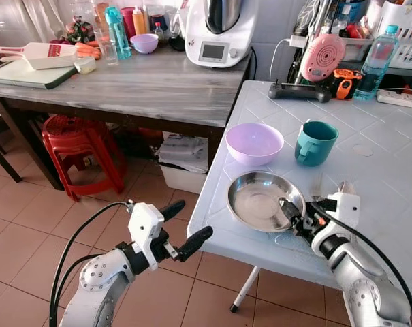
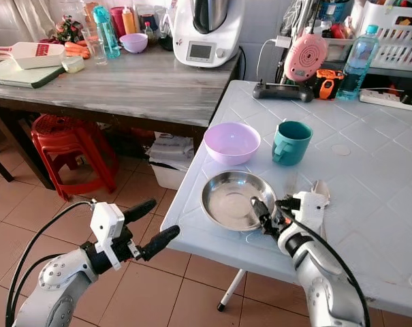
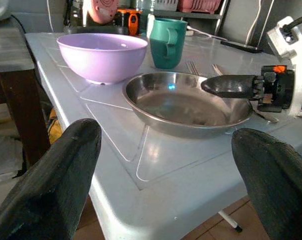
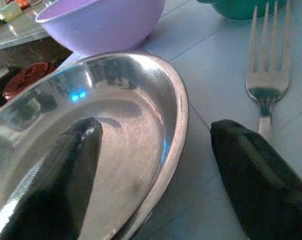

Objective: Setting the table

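The left end effector (image 1: 180, 229) hangs open and empty off the counter's (image 1: 369, 170) near edge. The right end effector (image 4: 155, 165) straddles the steel plate's (image 1: 260, 199) rim, fingers parted, one inside the plate and one outside. A fork (image 4: 264, 75) lies just beside its outer finger. Beyond the plate stand a lilac bowl (image 1: 254, 143) and a teal mug (image 1: 314, 143).

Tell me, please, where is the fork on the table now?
The fork lies flat on the white table, just to the robot's right of the steel plate and in front of the teal mug, with the right gripper beside its handle.
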`<state>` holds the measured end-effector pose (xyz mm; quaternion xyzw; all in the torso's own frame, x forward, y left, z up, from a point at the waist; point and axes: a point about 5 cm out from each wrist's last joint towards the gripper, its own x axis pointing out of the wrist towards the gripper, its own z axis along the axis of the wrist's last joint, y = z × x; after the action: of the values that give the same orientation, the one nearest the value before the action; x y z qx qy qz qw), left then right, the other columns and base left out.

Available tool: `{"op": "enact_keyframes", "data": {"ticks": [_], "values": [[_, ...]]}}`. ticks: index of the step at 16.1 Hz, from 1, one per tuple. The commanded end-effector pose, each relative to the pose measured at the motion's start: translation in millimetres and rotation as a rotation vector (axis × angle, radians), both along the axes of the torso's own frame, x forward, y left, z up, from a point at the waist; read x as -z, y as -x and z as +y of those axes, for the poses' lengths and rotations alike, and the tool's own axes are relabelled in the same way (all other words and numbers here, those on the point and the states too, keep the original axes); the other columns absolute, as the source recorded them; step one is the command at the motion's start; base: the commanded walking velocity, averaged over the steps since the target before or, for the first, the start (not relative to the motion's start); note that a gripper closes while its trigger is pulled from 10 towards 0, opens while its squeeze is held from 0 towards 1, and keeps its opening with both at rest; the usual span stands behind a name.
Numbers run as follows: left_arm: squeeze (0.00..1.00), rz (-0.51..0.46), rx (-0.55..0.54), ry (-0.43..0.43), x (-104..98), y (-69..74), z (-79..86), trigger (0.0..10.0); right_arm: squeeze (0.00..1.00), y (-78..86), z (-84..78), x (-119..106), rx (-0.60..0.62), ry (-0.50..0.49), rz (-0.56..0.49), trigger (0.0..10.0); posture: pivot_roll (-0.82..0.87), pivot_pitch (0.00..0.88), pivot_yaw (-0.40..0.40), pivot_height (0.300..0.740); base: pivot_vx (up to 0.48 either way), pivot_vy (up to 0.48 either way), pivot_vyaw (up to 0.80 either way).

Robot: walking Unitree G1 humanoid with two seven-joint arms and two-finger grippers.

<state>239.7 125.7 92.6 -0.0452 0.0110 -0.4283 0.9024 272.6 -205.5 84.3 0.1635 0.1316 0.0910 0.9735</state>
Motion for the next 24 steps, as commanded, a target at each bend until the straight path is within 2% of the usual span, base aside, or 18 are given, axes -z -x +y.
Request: {"op": "enact_keyframes", "data": {"ticks": [1,11,24], "values": [[0.00,0.000,0.016,-0.007,-1.7,2.0,0.5,10.0,0.00,-1.6,0.2,1.5,-0.012,-0.006,0.014,0.0,0.01,0.019,0.042,0.740,0.000,0.000,0.00],[0.00,0.011,0.017,0.000,1.3,4.8,1.0,10.0,0.00,1.3,5.0,9.2,-0.050,-0.016,0.059,0.0,0.01,0.019,0.033,0.740,0.000,0.000,0.00],[0.00,0.011,0.004,0.006,6.7,4.4,3.3,10.0,0.00,0.5,9.7,4.2,0.011,-0.077,0.065,0.0,0.01,0.018,0.028,0.740,0.000,0.000,0.00]]}}
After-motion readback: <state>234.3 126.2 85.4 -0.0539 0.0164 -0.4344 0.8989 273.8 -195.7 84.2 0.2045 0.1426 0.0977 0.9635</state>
